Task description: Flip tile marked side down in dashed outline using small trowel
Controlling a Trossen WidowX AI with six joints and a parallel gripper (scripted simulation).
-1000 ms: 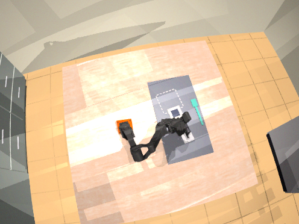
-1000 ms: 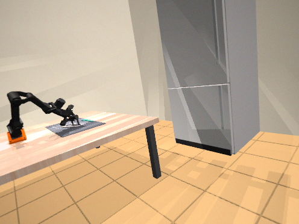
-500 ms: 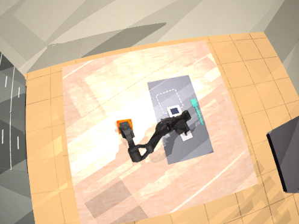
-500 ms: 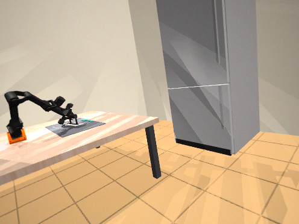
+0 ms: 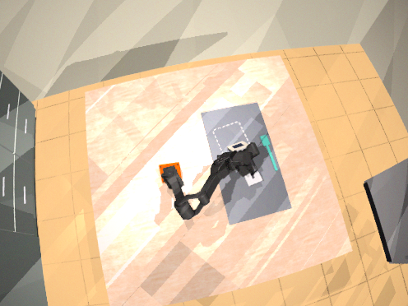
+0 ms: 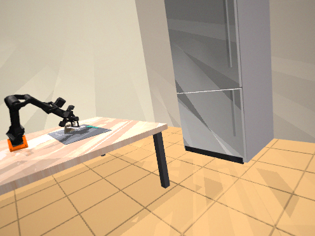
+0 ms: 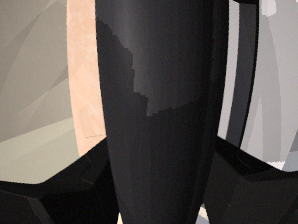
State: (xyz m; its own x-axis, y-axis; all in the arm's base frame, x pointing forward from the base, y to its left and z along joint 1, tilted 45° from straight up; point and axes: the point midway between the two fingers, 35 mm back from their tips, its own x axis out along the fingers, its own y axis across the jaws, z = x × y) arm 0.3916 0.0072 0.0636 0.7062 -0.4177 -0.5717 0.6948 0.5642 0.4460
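The cream tile (image 5: 243, 145) (image 6: 68, 129) is tipped up steeply at the near edge of the dashed outline (image 5: 238, 122), its dark mark (image 5: 238, 146) visible from above. My gripper (image 5: 249, 168) (image 6: 73, 122) (image 7: 158, 132) is just beside the tile, low over the mat (image 5: 263, 206) (image 6: 70, 139). It is shut on the small trowel, whose black handle (image 7: 162, 75) fills the middle of the wrist view. The blade's contact with the tile is hidden by the arm. A pale square piece (image 5: 254, 180) shows beneath the gripper; I cannot tell what it is.
A teal tool (image 5: 271, 155) (image 6: 92, 127) lies along the mat's right side. The arm's orange base (image 5: 178, 168) (image 6: 18, 145) stands on the wooden table (image 5: 136, 123) (image 6: 120, 130). A fridge (image 5: 392, 218) (image 6: 206, 111) stands beyond the table.
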